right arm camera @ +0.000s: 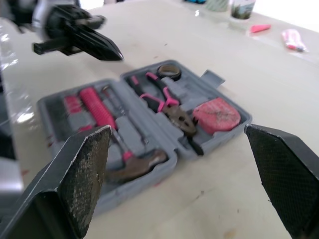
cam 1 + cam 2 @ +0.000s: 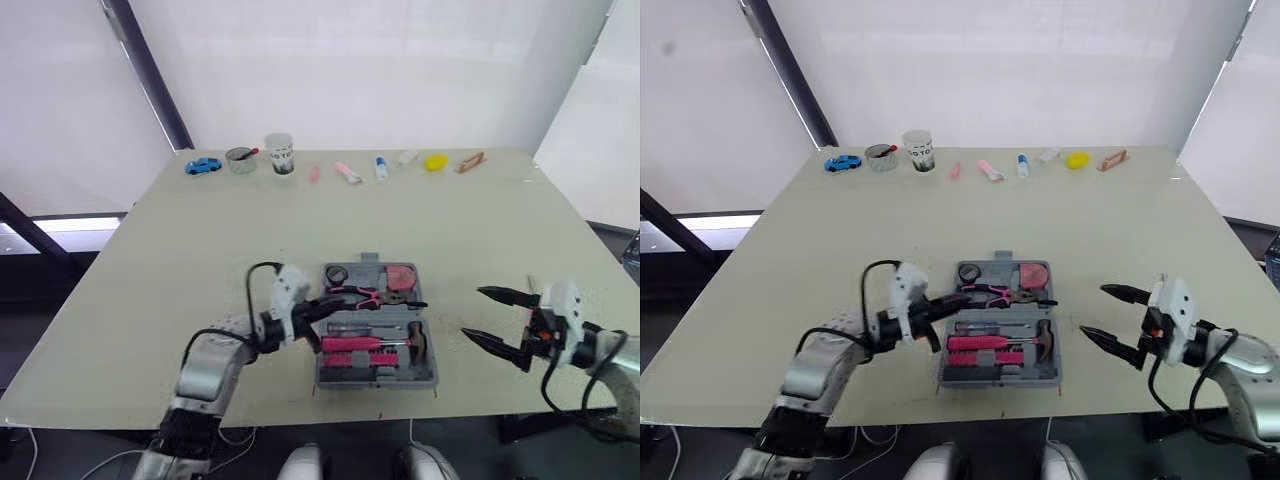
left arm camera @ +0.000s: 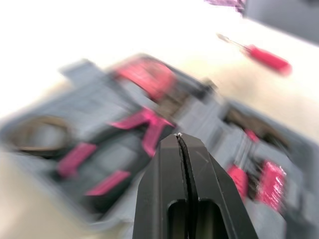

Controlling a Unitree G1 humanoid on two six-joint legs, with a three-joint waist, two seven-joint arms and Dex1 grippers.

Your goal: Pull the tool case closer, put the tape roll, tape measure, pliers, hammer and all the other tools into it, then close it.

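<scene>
Over tool case (image 2: 428, 373), closed left hand (image 2: 338, 303)

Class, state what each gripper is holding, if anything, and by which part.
Nothing is held: the left gripper is shut empty by the tool case; the right gripper is open, empty.

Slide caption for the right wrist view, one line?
Open right gripper faces the open tool case holding pliers, tape measure and hammer; shut left gripper hovers at its edge.

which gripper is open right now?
The right gripper: its fingers are spread wide apart, off to the right of the case. The left gripper has its fingers pressed together, over the case.
</scene>
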